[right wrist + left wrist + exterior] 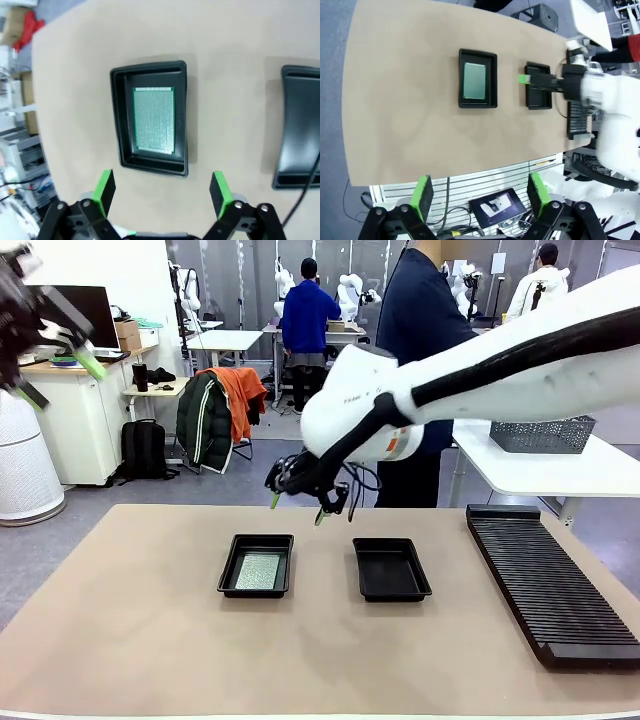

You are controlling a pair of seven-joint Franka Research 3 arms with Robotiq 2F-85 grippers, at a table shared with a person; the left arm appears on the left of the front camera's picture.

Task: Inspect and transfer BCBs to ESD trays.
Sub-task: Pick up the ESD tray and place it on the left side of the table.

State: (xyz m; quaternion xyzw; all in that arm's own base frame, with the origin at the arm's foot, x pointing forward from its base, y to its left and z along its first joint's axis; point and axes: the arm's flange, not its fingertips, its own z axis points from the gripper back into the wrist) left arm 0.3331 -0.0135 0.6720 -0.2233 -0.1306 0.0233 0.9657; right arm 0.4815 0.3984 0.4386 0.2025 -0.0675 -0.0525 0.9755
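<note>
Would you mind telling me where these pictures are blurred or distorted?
Front view: the left end effector is smeared by blur, the empty tray sharp. Left wrist view: wide-angle distortion bows the table edges. Right wrist view: the board is crisp, its hole grid legible; the table edge curves.

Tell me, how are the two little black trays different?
The left tray holds a pale green board; the right tray is empty. The left tray sits farther from the long black rack; the right tray lies nearer it. Both are small, shallow, black, with raised rims.
</note>
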